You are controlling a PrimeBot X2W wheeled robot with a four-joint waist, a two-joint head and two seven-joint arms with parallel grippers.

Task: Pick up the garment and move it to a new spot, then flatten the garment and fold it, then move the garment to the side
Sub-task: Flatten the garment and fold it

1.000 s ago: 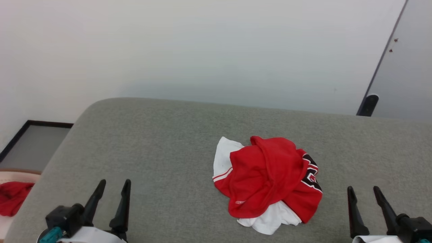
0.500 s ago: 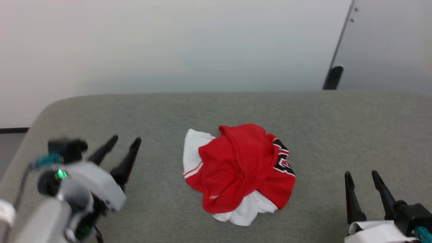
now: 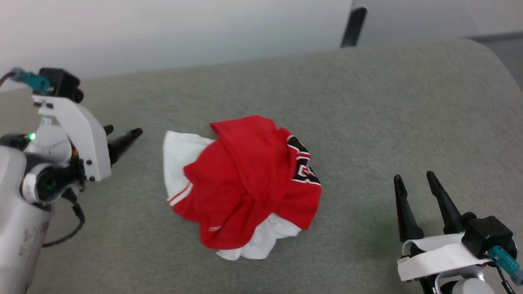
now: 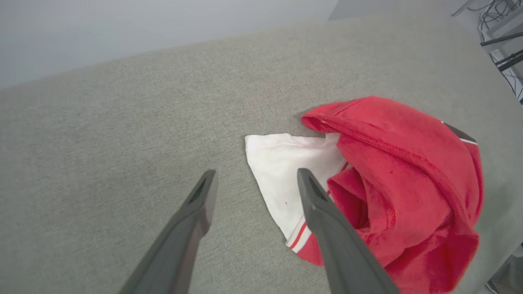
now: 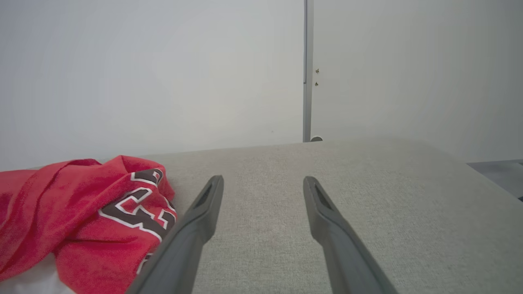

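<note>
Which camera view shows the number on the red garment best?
The right wrist view: the number on the garment appears large and close. The head view shows it smaller, creased; the left wrist view catches a dark sliver.

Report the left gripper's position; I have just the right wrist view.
Observer: The left gripper is open, aimed at the garment's white sleeve, with its tips short of it in the head view.
Operator: Describe that sleeve.
Observer: It lies flat on the grey surface, sticking out from the crumpled red body toward that gripper.
Operator: Give its trim.
Observer: Red-and-white striping runs along its hem.
</note>
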